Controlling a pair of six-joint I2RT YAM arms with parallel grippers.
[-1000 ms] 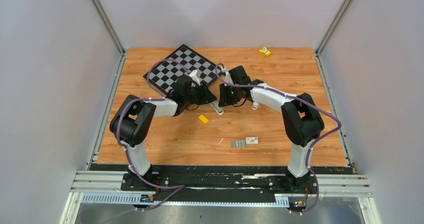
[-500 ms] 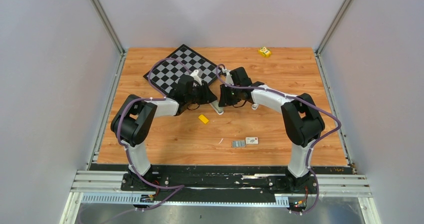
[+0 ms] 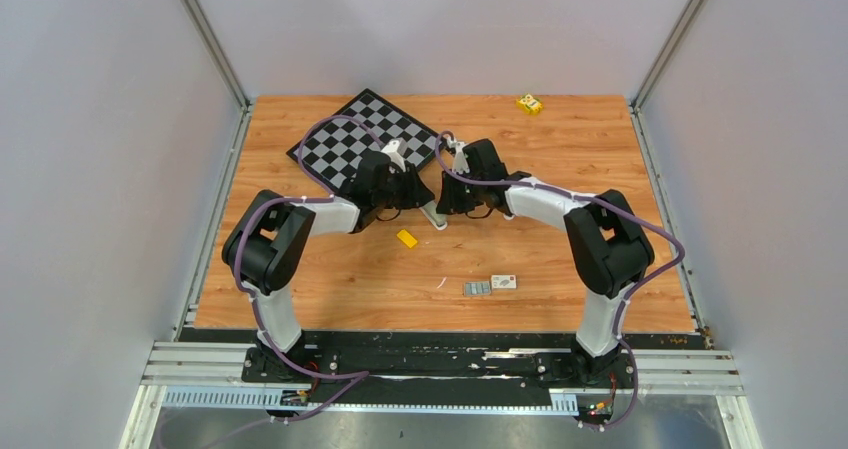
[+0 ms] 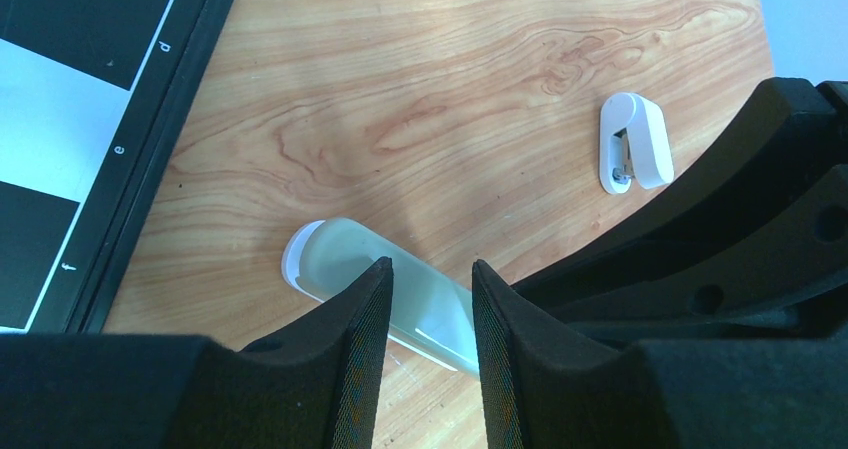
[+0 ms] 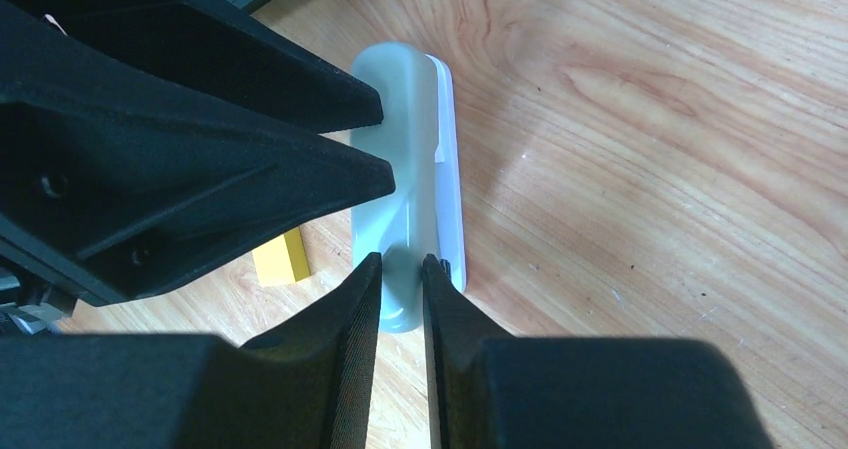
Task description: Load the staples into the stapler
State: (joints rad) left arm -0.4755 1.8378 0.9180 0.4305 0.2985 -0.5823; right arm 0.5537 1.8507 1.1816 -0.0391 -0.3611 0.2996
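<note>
Two arms meet at mid-table over the stapler point(image 5: 405, 139), which lies flat on the wooden table point(image 3: 560, 149), just off the near-right corner of the checkerboard point(image 3: 360, 139). Its grey-green top faces up and a white edge shows along one side.

Left gripper point(image 4: 432, 265): fingers point(image 4: 365, 349) parted, with a clear gap between them. The stapler runs diagonally under that gap, so the fingers are spaced along its length, not clamped across it. In the right wrist view both left tips sit at the stapler's edge. Touching or just above, can't tell.

Right gripper point(image 5: 402, 259): fingers point(image 5: 350, 349) nearly pressed together, only a thin slit left. The tips are at the stapler's near end, and the slit is narrower than the body. Pinching part of it or hanging over it, can't tell.

The two grippers face each other, very close.

Staples point(image 3: 476, 288) lie as a small grey strip near the front of the table, well apart from the stapler and both grippers, just beside a small white box point(image 3: 504, 282) on its right.

A yellow block point(image 3: 406, 237) sits on the table near the stapler, on its near-left side. A small white clip-like piece point(image 4: 635, 141) lies on the wood behind the right gripper. A small yellow object point(image 3: 529, 103) sits at the far edge.
</note>
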